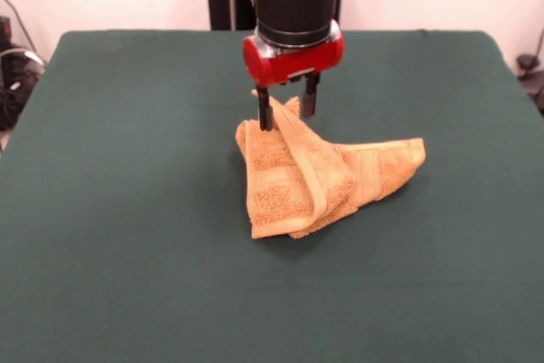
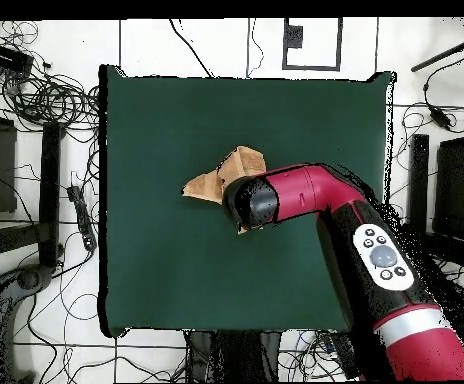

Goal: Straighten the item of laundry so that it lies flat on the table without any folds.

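Near the middle of the table (image 1: 127,210), a little toward its far side in the front view, lies the item of laundry (image 1: 293,184), an orange-tan terry towel; it is not flat, it is folded over itself in several layers. One thick fold runs from the top of the heap down toward the near edge, with a woven band stripe visible along it; a second part spreads to the right side of the picture and ends in a rounded corner with its own stripe. The lower corner of the heap points toward the camera and rests on the green cloth.

The gripper (image 1: 287,110) hangs straight down from the red and black arm (image 1: 296,6), just over the top of the towel; its two dark fingers (image 1: 265,112) stand wide apart, and a raised peak of the towel sits between them, but they do not pinch this upper fold; the peak stands higher than the rest of the cloth.

From the overhead view the arm (image 2: 376,250) reaches from the bottom right across the table (image 2: 176,280); its round head covers part of the towel (image 2: 216,180), which shows as a tan, pointed shape just beside it, toward the upper left; the gripper itself is hidden under the head there. Cables (image 2: 36,100) lie on the floor around the table.
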Robot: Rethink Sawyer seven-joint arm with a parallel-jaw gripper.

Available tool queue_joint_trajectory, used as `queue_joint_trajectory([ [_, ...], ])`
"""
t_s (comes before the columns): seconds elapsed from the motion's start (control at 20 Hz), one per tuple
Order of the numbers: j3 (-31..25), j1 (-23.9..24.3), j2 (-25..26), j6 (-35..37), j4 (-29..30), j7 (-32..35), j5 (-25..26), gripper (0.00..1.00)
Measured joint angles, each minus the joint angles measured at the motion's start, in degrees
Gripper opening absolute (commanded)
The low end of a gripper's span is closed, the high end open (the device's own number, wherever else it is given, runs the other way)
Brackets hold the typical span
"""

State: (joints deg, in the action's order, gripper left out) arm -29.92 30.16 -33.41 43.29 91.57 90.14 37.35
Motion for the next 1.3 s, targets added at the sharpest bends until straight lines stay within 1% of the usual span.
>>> queue_joint_trajectory([
  [1.25, 0.01, -0.64, 1.18, -3.26, 0.00, 0.00, 0.38, 1.00],
  [1.3, 0.01, -0.95, 1.24, -2.72, 0.01, 0.00, 0.50, 0.00],
])
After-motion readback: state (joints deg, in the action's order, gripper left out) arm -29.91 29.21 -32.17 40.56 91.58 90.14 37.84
